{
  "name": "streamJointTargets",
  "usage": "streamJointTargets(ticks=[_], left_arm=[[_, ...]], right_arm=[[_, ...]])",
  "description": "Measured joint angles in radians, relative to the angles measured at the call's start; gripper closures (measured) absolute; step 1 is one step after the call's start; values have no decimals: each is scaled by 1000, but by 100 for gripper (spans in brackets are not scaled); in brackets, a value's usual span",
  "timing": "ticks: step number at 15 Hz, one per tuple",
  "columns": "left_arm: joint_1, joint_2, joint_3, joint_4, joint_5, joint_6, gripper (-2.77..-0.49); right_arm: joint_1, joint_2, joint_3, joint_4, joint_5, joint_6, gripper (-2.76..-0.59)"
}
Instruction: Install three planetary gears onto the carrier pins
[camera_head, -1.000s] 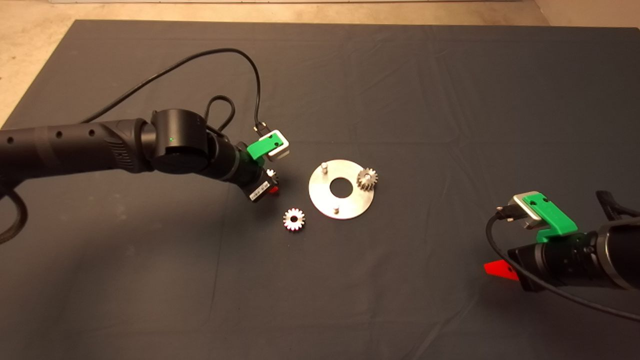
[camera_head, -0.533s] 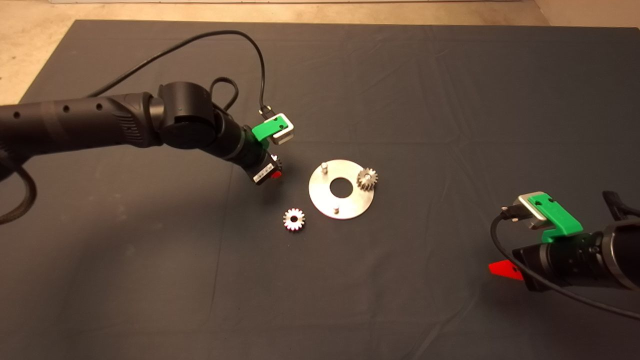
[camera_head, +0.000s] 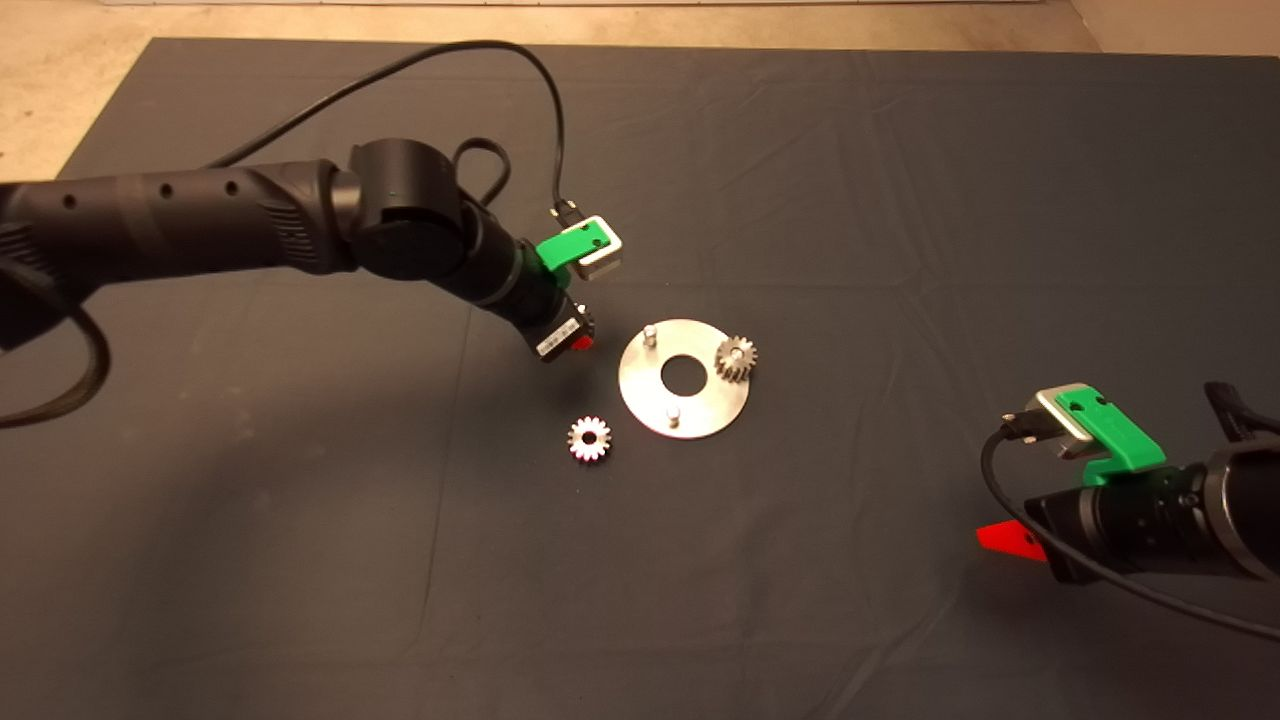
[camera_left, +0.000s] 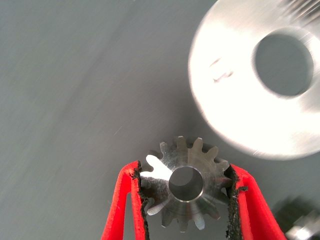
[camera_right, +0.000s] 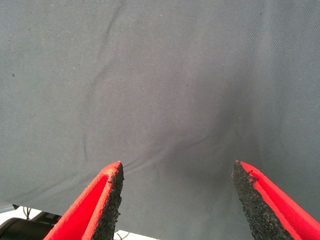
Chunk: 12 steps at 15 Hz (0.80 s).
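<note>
We see the left gripper (camera_left: 186, 192) clamped on 1 planetary gear (camera_left: 186, 182), bore upright, near the disc (camera_head: 640, 395), presumably for pin (camera_head: 649, 333) alignment. Right gripper (camera_right: 177, 200) parked, fingers apart.

A dark grey cloth mat (camera_head: 800, 180) covers the table, wrinkled with faint creases. Beyond its far edge and left corner lies a strip of pale beige floor (camera_head: 60, 90).
</note>
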Motion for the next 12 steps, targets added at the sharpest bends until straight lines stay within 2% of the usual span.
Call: streamJointTargets(ticks=[4,8,12], left_arm=[[0,32,-24,-2,0,-9,-59],[-1,44,-55,-2,0,-11,-59],[-3,90,-77,-2,-1,-12,-60]], right_arm=[[0,0,0,0,0,0,-161],[0,-1,0,0,-1,0,-161],[0,-1,0,0,-1,0,-161]])
